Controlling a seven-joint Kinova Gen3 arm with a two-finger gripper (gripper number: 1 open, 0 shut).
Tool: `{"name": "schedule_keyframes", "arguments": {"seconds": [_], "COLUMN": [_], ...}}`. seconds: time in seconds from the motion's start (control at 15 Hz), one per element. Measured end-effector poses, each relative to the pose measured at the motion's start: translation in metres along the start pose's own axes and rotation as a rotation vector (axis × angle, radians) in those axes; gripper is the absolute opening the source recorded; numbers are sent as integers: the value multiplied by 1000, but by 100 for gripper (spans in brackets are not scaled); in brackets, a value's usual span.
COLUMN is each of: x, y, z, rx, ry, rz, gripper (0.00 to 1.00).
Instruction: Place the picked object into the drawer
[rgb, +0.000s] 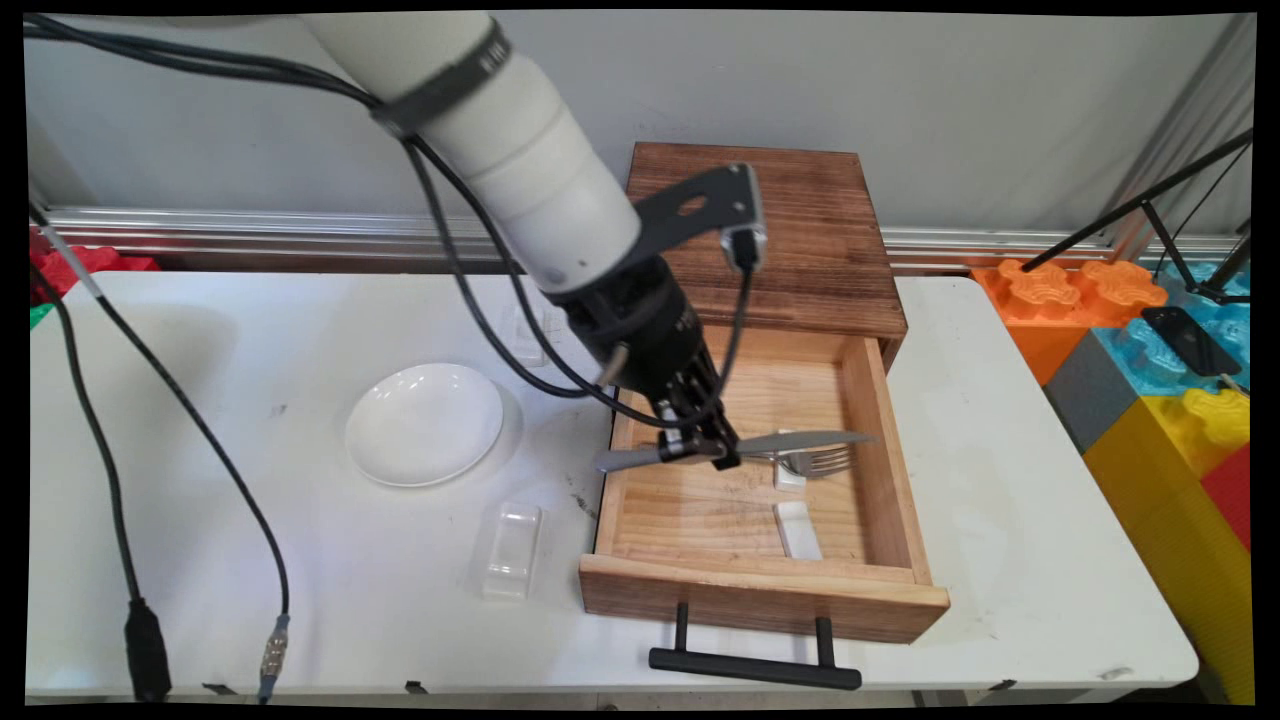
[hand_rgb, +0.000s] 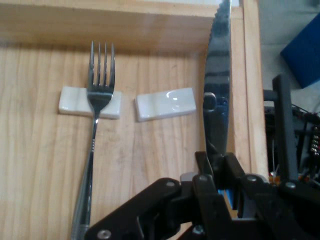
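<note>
My gripper (rgb: 700, 450) is shut on a steel table knife (rgb: 800, 441), held level above the open wooden drawer (rgb: 880, 440). In the hand view the knife's serrated blade (hand_rgb: 218, 90) rises from between my closed fingers. Inside the drawer a fork (hand_rgb: 95, 135) lies with its neck on one white cutlery rest (hand_rgb: 70, 102). A second white rest (hand_rgb: 165, 104) lies bare beside it, just left of the blade in the hand view. In the main view the fork's tines (rgb: 825, 462) show under the knife, and the bare rest (rgb: 798, 529) sits nearer the drawer front.
The drawer belongs to a dark wooden cabinet (rgb: 800, 230) at the table's back. A white plate (rgb: 424, 423) and a clear rectangular rest (rgb: 512, 549) lie left of the drawer. The drawer's black handle (rgb: 755, 668) overhangs the near table edge. Coloured foam blocks (rgb: 1160, 380) stand at right.
</note>
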Motion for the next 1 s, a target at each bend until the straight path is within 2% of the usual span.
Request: {"name": "schedule_keyframes", "arguments": {"seconds": [0.6,1.0], "x": [1,-7], "y": [-13,-21], "z": [69,111], "rx": [8,1], "ry": [17,5], "rz": [9,0], "gripper": [0,0]}}
